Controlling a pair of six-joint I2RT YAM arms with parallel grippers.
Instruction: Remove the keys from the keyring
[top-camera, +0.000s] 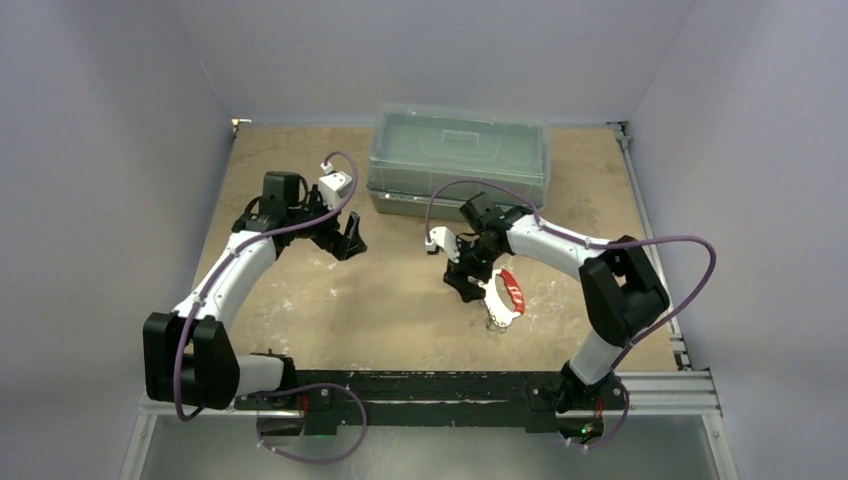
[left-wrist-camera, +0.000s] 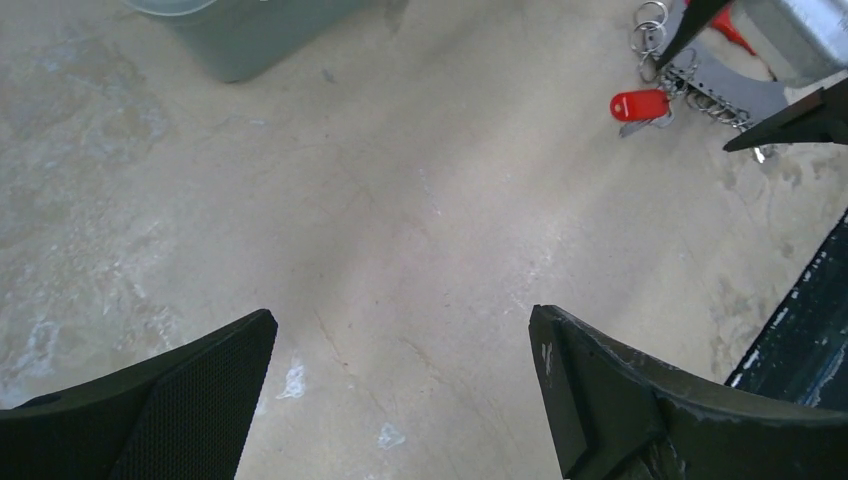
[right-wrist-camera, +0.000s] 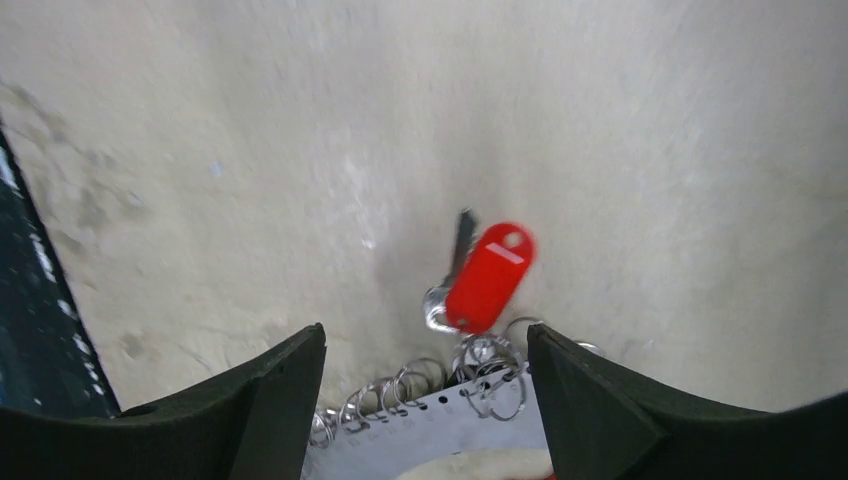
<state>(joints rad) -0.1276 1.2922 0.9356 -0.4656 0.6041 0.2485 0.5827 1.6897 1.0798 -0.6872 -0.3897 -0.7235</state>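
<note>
Keyring (top-camera: 507, 291) lies on the worktop (top-camera: 400, 300) right of centre, between the right gripper's (right-wrist-camera: 425, 338) wide-open jaws — nothing gripped. A red-headed key (right-wrist-camera: 488, 275) lies at its row of loops. The left gripper (left-wrist-camera: 400, 320) hovers well apart — jaws open, empty.

left arm: elbow bent, reaching forward | left gripper (top-camera: 349, 238): angled down, jaws wide apart | right arm: folded inward toward centre | right gripper (top-camera: 467, 284): pointing down, jaws wide apart
</note>
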